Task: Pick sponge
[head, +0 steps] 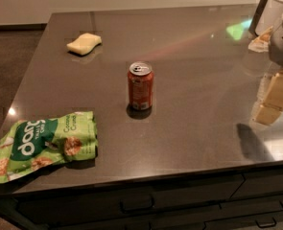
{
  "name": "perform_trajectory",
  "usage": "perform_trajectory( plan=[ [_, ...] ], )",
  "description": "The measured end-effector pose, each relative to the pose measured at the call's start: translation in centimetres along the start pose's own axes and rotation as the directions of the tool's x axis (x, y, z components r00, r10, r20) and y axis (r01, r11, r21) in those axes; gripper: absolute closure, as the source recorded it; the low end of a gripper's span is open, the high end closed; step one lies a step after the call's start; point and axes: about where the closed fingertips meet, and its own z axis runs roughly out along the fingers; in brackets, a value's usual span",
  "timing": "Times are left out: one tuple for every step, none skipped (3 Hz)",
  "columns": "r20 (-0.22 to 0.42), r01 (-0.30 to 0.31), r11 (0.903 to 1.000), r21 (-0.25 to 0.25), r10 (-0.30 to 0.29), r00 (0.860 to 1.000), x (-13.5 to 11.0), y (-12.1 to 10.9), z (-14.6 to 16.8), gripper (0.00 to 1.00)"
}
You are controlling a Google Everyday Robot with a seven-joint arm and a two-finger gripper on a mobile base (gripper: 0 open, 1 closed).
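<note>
The sponge [84,43] is a small pale yellow soft block lying flat near the far left corner of the dark countertop [189,80]. My gripper [275,97] hangs at the right edge of the view, over the right side of the counter, with yellowish blocky fingers [281,89] pointing down. It is far from the sponge, about the whole counter width to its right and nearer the front. Nothing shows between the fingers.
A red soda can [140,86] stands upright mid-counter between gripper and sponge. A green snack bag [41,145] lies at the front left corner. The counter's front edge has drawers [136,204] below. Floor lies beyond the left edge.
</note>
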Motion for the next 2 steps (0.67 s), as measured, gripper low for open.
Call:
perform_trajectory(
  plan=[
    [0.001,0.001,1.0000,0.002,-0.001,1.000,-0.1,-0.1,0.0,0.00],
    [0.048,0.050,0.9987,0.006,-0.051,0.998,-2.7,-1.4,0.5,0.00]
  ],
)
